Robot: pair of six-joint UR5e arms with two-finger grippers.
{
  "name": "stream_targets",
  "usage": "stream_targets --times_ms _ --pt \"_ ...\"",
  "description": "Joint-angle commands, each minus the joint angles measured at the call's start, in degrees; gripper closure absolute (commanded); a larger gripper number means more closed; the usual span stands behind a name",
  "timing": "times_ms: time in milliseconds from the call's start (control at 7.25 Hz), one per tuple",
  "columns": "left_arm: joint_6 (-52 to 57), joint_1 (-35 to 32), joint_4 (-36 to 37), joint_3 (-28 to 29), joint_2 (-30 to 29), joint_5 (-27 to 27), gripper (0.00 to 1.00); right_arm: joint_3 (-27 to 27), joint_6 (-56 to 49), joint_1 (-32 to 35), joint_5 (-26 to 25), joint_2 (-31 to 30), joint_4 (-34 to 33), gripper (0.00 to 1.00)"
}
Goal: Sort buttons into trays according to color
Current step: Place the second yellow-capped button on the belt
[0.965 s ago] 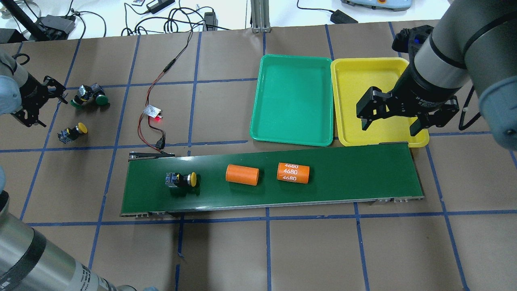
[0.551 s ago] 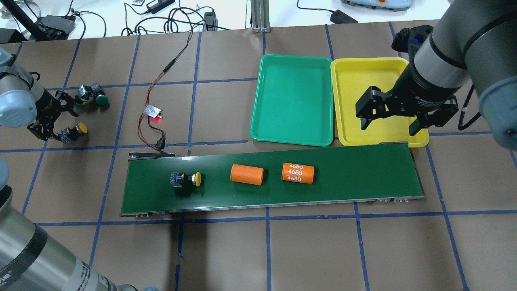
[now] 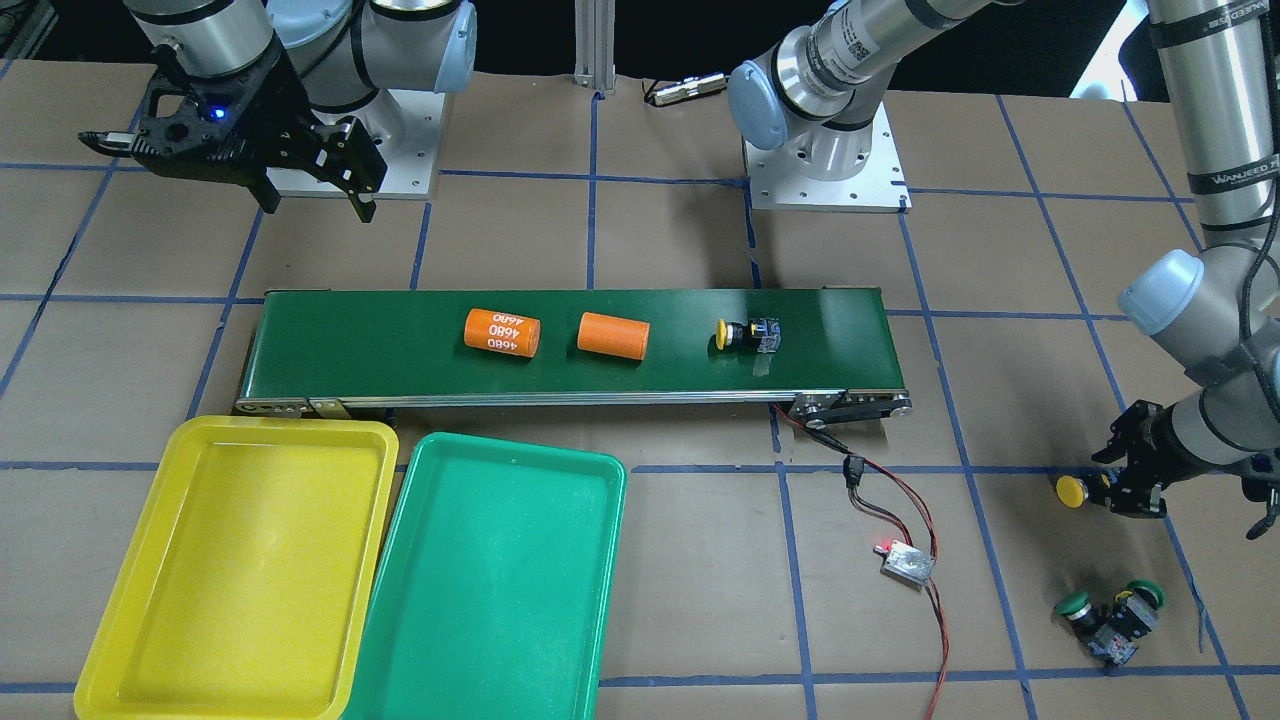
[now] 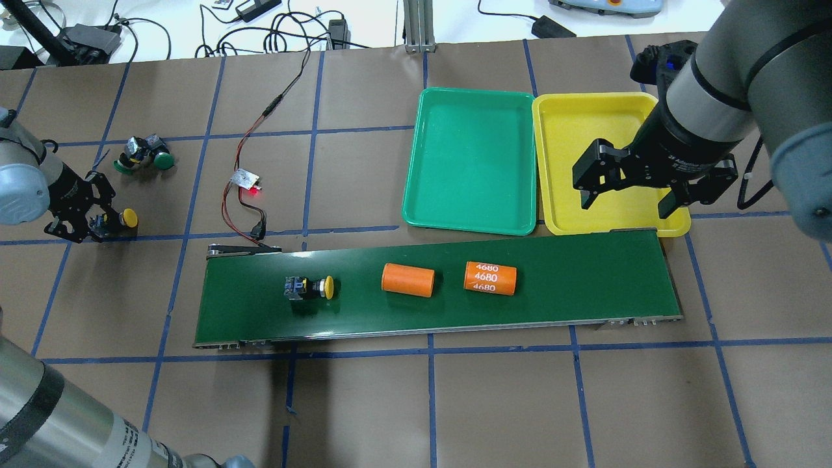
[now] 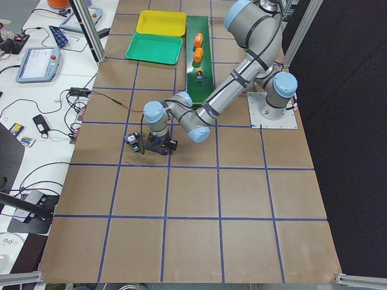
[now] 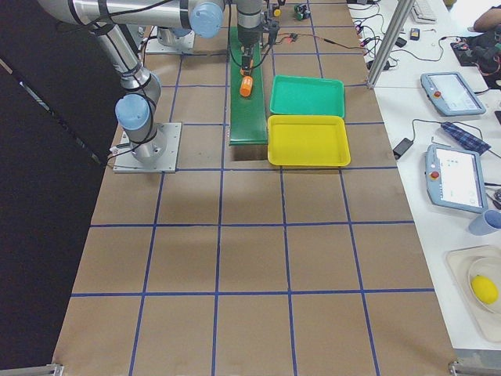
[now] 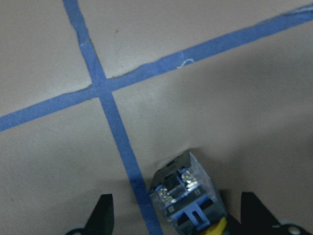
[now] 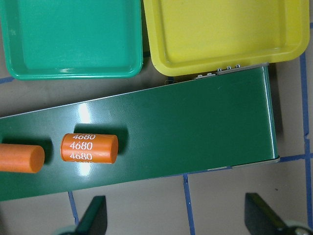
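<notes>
My left gripper [image 4: 91, 218] is open low over the table, its fingers [image 7: 102, 215] on either side of a yellow button's grey-blue block [image 7: 188, 196], not touching it. That yellow button [image 4: 127, 218] lies on its side. A second yellow button [image 4: 311, 288] lies on the conveyor belt [image 4: 572, 279]. Two green buttons [image 4: 143, 156] lie together at the far left. The teal green tray [image 4: 471, 162] and the yellow tray [image 4: 585, 143] are both empty. My right gripper [image 4: 626, 203] is open and empty high above the conveyor belt.
Two orange cylinders [image 4: 407, 280] [image 4: 491, 278] lie on the belt to the right of the button, one marked 4680. A small circuit board with a red light [image 4: 247, 181] and its wires lie between the buttons and the trays.
My left gripper has moved down from beside the green buttons to straddle the yellow button. The belt's button and cylinders have drifted right. The right arm has not moved.
</notes>
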Motion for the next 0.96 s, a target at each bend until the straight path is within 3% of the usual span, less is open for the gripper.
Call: stream_targets --times_ms 0,276,551,827 --pt "0.1 -0.4 -0.5 -1.0 2.1 0.0 1.0 0.0 -0.1 0.0 -0.2 0.0 0.0 0.0" --pt "-2.0 -4.2 -5.2 -4.2 8.9 0.4 1.0 0.1 -0.1 0.1 -0.1 -0.3 0.2 0.0" --pt "-15.7 -13.7 -10.1 -11.2 19.6 0.4 1.0 0.0 -0.1 -0.2 0.3 0.2 0.0 0.0" --pt "-30.7 -21.1 -11.7 -18.7 26.3 0.0 1.0 0.1 0.0 -0.2 0.2 0.3 -0.2 0.0"
